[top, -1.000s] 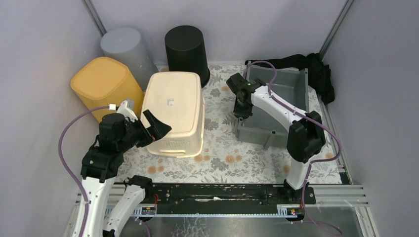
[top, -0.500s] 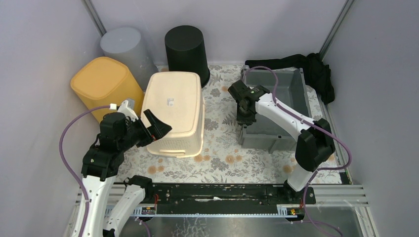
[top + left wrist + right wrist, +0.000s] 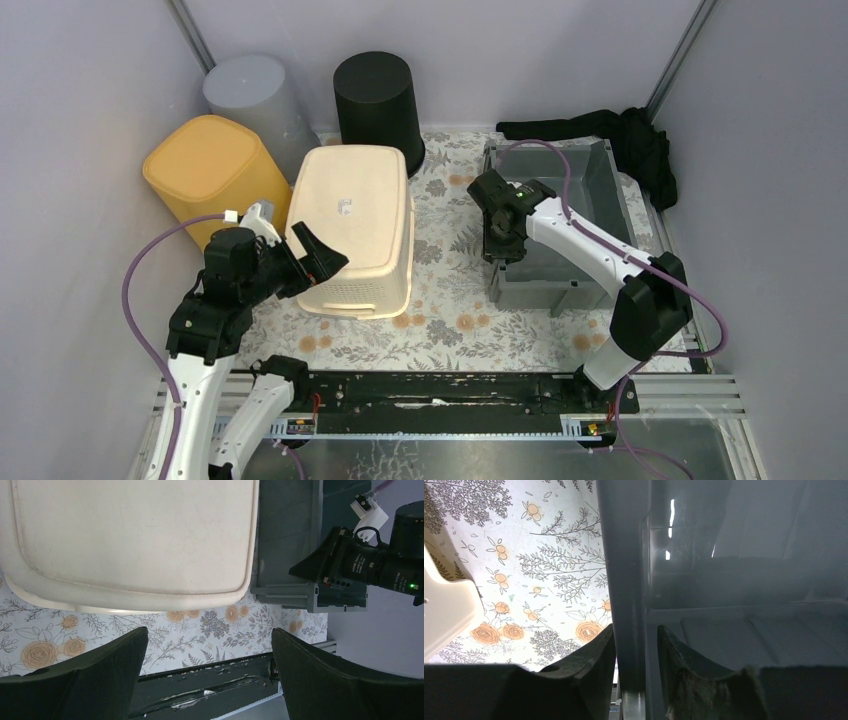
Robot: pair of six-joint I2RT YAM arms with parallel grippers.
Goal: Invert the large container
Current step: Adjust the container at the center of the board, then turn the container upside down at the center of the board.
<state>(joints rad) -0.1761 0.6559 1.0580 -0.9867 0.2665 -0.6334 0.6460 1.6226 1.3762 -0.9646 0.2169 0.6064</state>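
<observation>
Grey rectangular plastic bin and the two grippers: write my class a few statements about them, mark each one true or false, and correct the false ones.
1. The grey rectangular plastic bin stands with its opening facing up. True.
2. The right gripper straddles the bin's wall on the side nearest the cream plastic basket, with one finger on each side. True.
3. The left gripper is shut on the basket. False: its jaws stand wide open and hold nothing.
4. A black cloth lies inside the bin. False: it lies outside, behind the bin's far edge.
</observation>
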